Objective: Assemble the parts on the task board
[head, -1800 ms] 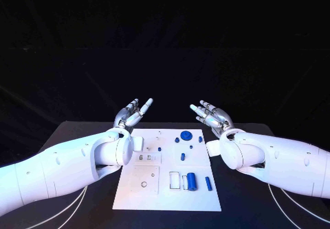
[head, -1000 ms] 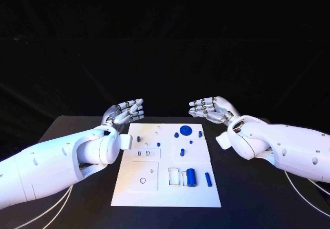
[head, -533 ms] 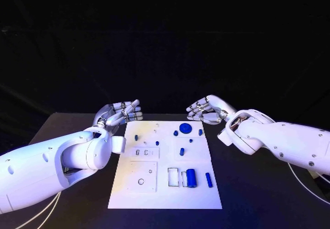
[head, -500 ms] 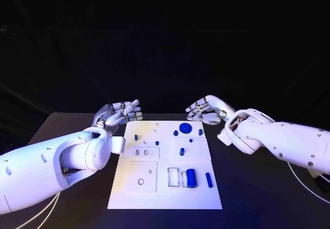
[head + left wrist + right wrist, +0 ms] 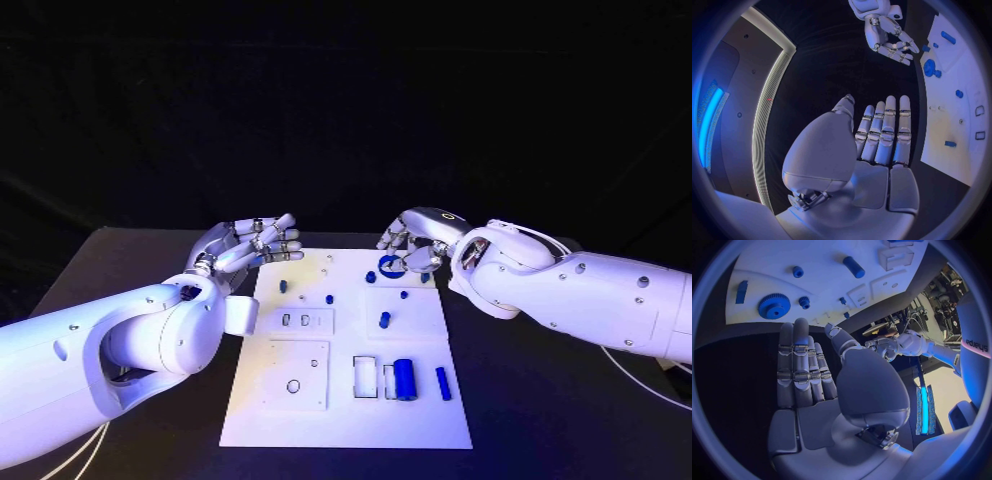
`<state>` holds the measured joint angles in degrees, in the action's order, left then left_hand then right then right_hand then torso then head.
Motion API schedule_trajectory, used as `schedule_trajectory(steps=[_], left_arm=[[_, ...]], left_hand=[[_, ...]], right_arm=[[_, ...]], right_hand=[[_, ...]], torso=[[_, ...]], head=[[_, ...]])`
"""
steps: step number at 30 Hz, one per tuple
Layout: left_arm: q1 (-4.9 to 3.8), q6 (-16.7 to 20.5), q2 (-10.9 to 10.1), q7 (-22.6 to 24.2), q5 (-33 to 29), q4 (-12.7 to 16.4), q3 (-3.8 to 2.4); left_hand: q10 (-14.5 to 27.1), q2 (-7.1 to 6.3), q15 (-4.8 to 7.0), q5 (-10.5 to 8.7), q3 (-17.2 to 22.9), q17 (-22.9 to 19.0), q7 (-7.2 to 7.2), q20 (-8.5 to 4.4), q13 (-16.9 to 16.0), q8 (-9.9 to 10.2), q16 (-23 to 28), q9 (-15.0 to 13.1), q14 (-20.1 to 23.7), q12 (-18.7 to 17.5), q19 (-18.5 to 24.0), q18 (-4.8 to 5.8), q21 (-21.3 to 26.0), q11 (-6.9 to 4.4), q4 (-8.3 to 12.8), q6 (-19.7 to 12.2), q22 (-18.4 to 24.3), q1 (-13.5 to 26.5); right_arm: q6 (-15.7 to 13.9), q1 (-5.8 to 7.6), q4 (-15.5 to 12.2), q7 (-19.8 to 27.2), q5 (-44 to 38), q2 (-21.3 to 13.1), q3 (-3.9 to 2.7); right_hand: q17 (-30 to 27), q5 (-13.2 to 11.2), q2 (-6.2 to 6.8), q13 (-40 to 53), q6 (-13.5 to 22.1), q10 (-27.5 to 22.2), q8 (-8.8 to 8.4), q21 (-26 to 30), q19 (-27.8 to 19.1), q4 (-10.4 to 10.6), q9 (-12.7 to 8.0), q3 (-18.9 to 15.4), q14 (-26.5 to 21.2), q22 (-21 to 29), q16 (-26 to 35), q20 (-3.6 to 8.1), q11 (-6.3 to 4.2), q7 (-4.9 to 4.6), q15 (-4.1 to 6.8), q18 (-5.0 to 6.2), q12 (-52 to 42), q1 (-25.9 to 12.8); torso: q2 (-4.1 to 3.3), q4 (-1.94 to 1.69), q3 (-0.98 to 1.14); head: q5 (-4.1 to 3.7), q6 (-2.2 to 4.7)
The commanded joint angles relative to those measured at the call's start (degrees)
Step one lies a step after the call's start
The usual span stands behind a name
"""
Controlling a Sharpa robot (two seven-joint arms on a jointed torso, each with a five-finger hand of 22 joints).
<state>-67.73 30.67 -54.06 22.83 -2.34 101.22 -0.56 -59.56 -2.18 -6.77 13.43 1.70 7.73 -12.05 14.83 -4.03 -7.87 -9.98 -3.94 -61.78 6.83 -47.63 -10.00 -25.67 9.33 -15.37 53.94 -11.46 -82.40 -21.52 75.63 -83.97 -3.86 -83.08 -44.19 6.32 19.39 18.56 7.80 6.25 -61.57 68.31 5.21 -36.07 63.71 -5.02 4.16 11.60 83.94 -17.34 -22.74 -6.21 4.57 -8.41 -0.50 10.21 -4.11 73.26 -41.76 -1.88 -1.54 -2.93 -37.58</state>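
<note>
The right hand (image 5: 408, 245) hangs with fingers extended side by side, holding nothing, over the blue gear (image 5: 389, 266) at the upper right of the task board (image 5: 346, 425), likely lining up a grasp. The left hand (image 5: 248, 242) hovers empty, fingers straight and close together, off the board's upper-left corner, apparently waiting.

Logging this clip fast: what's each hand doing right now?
Left hand: open, fingers straight, holding nothing.
Right hand: partly open, holding nothing, above the blue gear.
</note>
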Motion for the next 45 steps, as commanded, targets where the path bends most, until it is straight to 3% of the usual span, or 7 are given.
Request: schedule_trajectory(steps=[1,4,6,12,17,29,45], left_arm=[[-0.32,-1.5,-0.2,-0.1,0.3,0.9,-0.09],[-0.47,-1.6,-0.3,-0.1,0.3,1.4,-0.11],[-0.53,-1.7,-0.4,-0.2,0.3,1.7,-0.12],[-0.62,-1.8,-0.4,-0.3,0.3,2.1,-0.13],[-0.66,-1.9,-0.4,-0.4,0.3,2.2,-0.14],[-0.81,-2.2,-0.5,-0.6,0.3,2.7,-0.16],[-0.93,-2.0,-0.7,-0.7,0.3,2.7,-0.18]], left_hand=[[-0.5,-0.21,-0.27,-0.22,0.0,0.1,-0.15,-0.03,0.0,0.4,0.2,0.1,0.1,-0.3,-0.3,-0.57,-0.3,0.05,0.1,0.4,-0.1,-0.4],[-0.5,-0.21,-0.27,-0.22,0.0,0.1,-0.15,-0.03,0.0,0.4,0.2,0.1,0.1,-0.3,-0.3,-0.57,-0.3,0.05,0.1,0.4,-0.1,-0.4],[-0.5,-0.23,-0.30,-0.22,0.0,0.1,-0.18,-0.07,0.0,0.4,0.3,0.1,0.2,-0.4,-0.4,-0.55,-0.4,0.07,0.1,0.4,-0.1,-0.4],[-0.4,-0.30,-0.39,-0.23,-0.1,0.1,-0.35,-0.14,0.1,0.6,0.5,0.1,0.4,-0.6,-0.4,-0.52,-0.6,0.18,0.0,0.3,-0.2,-0.4],[-0.4,-0.31,-0.41,-0.23,-0.1,0.1,-0.37,-0.14,0.1,0.6,0.6,0.1,0.4,-0.6,-0.4,-0.52,-0.6,0.20,0.0,0.3,-0.2,-0.4],[-0.4,-0.31,-0.44,-0.23,-0.1,0.1,-0.40,-0.16,0.1,0.7,0.7,0.1,0.5,-0.7,-0.4,-0.51,-0.6,0.23,0.0,0.3,-0.2,-0.4],[-0.3,-0.33,-0.50,-0.24,-0.1,0.1,-0.49,-0.19,0.1,0.8,0.8,0.1,0.6,-0.8,-0.3,-0.49,-0.7,0.31,0.0,0.2,-0.3,-0.3]], right_arm=[[3.6,0.21,-0.1,-4.8,-8.3,0.4,-0.04],[5.3,0.34,0.2,-5.9,-9.8,0.9,-0.03],[6.0,0.37,0.4,-6.4,-10.5,1.3,-0.03],[7.1,0.41,1.1,-7.1,-11.5,2.2,-0.02],[8.2,0.42,1.7,-7.3,-11.7,3.0,-0.01],[10.1,0.27,3.2,-7.1,-11.5,4.5,0.06],[11.1,-0.04,4.1,-6.9,-11.5,5.4,0.17]], right_hand=[[2.8,1.0,0.00,0.5,0.0,-0.5,-0.40,-1.6,0.7,0.6,0.0,-0.4,2.0,-1.2,-3.1,0.24,-0.02,0.30,0.67,0.09,-0.3,0.9],[6.4,2.3,-0.05,0.9,0.1,-1.6,-0.72,-3.8,1.1,1.3,0.0,-0.5,2.0,-3.0,-7.7,0.52,0.04,0.46,0.82,0.12,-0.3,1.5],[15.0,2.9,-0.04,1.3,0.0,-2.4,-0.86,-6.8,1.5,2.0,0.0,-0.5,1.8,-5.9,-17.2,0.58,0.03,0.49,0.74,-0.12,-0.8,1.9],[37.5,4.2,0.03,2.0,-0.3,-3.1,-0.94,-23.9,8.0,3.5,0.0,0.7,3.1,-27.6,-40.4,0.63,0.11,0.59,0.92,-2.78,-2.0,2.9],[47.1,5.0,0.40,1.6,-0.8,-2.7,-0.91,-33.6,12.1,4.5,0.1,2.8,3.3,-40.5,-50.1,0.47,0.21,0.42,0.67,-4.54,-2.0,3.3],[52.0,5.5,1.06,0.8,-1.1,-2.0,-1.05,-38.6,13.7,5.4,0.1,5.6,3.2,-47.6,-55.1,0.06,0.49,-0.32,0.23,-5.43,-1.2,3.3],[52.6,5.3,1.03,0.6,-1.6,-1.7,-0.89,-39.4,13.9,5.7,0.2,6.3,3.2,-48.7,-55.9,-0.08,0.50,-0.34,0.16,-5.53,-1.0,3.4]], torso=[[-0.93,-0.31,-0.19],[-1.28,-0.44,-0.28],[-1.43,-0.50,-0.29],[-1.83,-0.67,-0.38],[-2.12,-0.87,-0.53],[-2.75,-1.23,-0.76],[-3.57,-1.43,-0.88]], head=[[-0.26,0.19],[-0.10,0.30],[-0.03,0.41],[-0.12,0.77],[-0.48,0.79],[-0.63,0.40],[-0.50,0.66]])
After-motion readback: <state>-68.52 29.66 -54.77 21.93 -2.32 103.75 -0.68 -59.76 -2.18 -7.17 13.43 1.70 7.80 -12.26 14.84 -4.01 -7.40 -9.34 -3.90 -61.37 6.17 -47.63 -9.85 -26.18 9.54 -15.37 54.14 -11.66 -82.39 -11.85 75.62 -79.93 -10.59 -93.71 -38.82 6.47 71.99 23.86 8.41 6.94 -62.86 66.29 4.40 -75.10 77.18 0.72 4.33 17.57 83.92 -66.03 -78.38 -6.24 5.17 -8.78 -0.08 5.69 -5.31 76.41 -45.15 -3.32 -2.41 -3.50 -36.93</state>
